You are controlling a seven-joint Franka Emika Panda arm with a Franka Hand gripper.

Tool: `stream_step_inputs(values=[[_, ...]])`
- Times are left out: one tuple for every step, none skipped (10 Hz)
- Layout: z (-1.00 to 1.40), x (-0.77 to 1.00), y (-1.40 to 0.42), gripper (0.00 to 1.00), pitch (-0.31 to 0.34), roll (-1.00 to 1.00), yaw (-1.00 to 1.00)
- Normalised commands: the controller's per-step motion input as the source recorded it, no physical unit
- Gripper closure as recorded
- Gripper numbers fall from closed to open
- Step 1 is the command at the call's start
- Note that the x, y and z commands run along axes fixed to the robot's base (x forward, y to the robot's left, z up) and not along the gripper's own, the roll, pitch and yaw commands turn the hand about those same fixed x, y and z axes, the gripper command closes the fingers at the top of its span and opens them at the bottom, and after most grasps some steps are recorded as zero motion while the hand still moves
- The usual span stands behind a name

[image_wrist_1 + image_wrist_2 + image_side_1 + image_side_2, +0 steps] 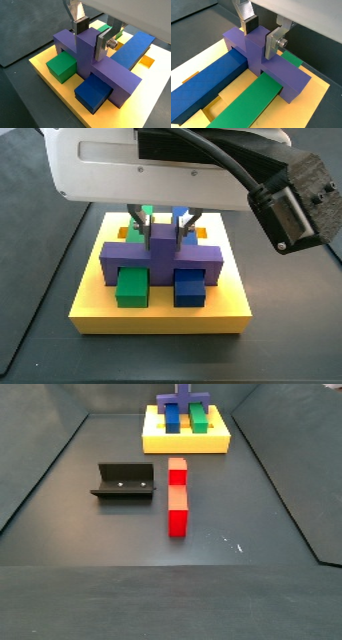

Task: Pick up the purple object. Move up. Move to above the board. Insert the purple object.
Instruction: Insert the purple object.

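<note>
Purple object (160, 256): on board (160, 318), crossbar straddling green and blue bars, apparently seated. Gripper (93, 33): fingers flank upright post; contact unclear. Remaining: release, withdraw toward 12 o'clock.

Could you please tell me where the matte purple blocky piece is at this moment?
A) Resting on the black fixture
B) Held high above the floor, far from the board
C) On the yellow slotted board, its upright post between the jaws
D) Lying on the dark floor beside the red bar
C: in a wrist view the matte purple blocky piece sits on the large yellow slotted board, straddling the green and blue bars, and the gripper has its jaws either side of the piece's upright post.
</note>
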Motion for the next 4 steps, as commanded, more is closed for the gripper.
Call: stream_step_inputs(values=[[-0.33,-0.11,-0.05,1.00,-0.154,-0.01,0.13],[-0.43,-0.09,0.00,1.00,-0.193,-0.10,0.09],[-0.22,-0.02,0.00,1.00,-0.107,-0.11,0.00],[0.00,0.00,0.00,1.00,0.000,0.00,0.00]])
